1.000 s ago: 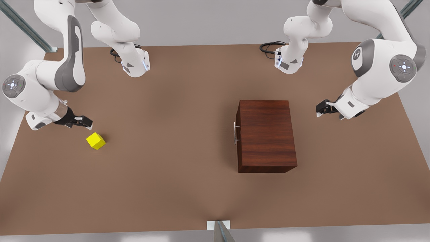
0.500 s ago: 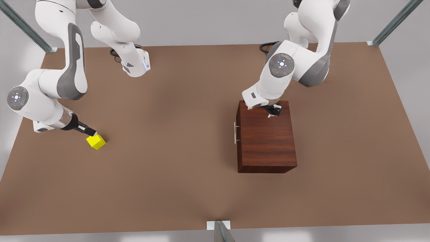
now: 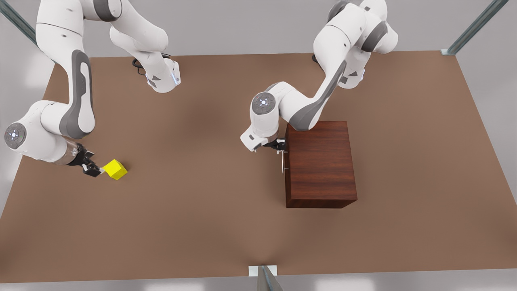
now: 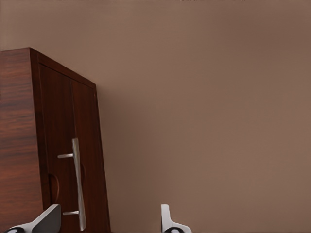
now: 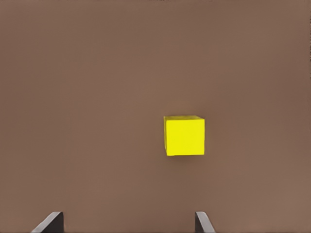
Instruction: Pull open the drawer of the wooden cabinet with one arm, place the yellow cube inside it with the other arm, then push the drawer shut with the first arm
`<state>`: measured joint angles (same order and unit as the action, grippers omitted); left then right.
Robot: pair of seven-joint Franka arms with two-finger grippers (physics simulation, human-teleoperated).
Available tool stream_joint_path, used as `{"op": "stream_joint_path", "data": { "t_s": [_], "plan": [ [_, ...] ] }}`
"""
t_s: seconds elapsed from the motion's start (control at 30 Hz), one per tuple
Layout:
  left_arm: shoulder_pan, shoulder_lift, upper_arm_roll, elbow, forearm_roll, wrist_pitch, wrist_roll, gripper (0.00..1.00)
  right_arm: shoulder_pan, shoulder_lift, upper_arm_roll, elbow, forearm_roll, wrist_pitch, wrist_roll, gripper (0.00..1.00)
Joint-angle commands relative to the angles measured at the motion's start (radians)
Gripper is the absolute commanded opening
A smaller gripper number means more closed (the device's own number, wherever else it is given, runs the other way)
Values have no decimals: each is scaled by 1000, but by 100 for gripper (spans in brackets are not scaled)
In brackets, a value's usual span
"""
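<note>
While the right pincer [image 3: 95, 170] gapes beside the yellow cube [image 3: 115, 169], the left pincer [image 3: 279, 146] gapes at the drawer [image 4: 73, 160] handle [image 4: 76, 183]

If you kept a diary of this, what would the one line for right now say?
drawer: shut | left gripper: open, at silver handle | right gripper: open, beside yellow cube | cube: on table

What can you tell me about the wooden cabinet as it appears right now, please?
The wooden cabinet is a boxy, dark reddish-brown block with visible grain and a plain flat top, standing upright on the brown table. Its drawer is shut, its thin silver bar handle untouched; the left gripper hovers open beside it.
</note>
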<state>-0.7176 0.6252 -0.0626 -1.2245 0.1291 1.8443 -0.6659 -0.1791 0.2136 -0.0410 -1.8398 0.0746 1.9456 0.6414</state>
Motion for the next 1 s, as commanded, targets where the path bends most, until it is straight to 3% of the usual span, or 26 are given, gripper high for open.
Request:
{"op": "stream_joint_path", "data": {
  "t_s": [0.0, 0.5, 0.97],
  "plan": [
    [0, 13, 0, 2, 53, 55, -426, 100, -10, 16, 0, 1, 8, 62, 129, 100],
    [-26, 74, -2, -15, 262, -40, -363, 100, -59, 72, 20, -157, -7, 299, -118, 100],
    [-37, 137, -2, -15, 314, -39, -371, 100, -131, 138, 56, -196, -38, 349, -375, 100]
  ]
}}
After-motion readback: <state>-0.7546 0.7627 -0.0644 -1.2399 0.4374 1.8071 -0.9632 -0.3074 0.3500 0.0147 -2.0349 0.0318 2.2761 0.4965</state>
